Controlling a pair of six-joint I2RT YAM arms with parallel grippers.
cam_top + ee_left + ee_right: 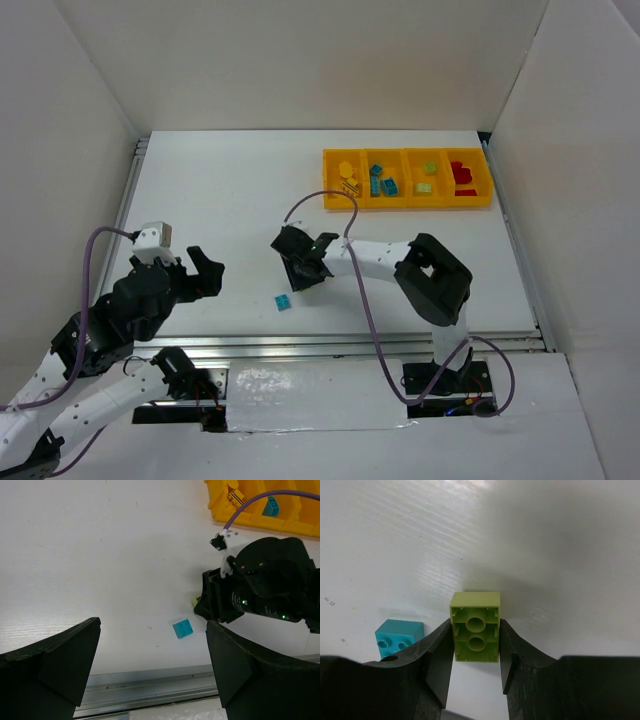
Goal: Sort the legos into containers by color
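Clamped between the dark fingers of my right gripper (476, 630) is a light green brick (475, 612), its hollow underside turned toward the wrist camera and the jaws pressing flat on its two opposite side walls. I judge it to be hard, stiff plastic and very light, so it should not deform or break. But the smooth walls could slip or twist if the hold were off-centre, and taking it square across the flat sides as here looks right to me. I cannot tell whether it is clear of the table (230, 200) or resting on it. Just beside it on the left lies a small blue brick (397, 636), studs up, loose and apart from the fingers. My left gripper (152, 625) hangs over the near left of the table with its jaws spread wide and nothing in them. Across the far right stands the yellow tray (407, 204), whose four compartments already hold yellow, blue, green and red pieces from left to right. The green compartment (428, 178), third along, is well apart from the held brick. Underneath, the table is white, matte and faintly ribbed, with a metal rail (350, 345) along the near edge and plain white walls closing in three sides. A purple cable (320, 197) loops near the tray's left end.
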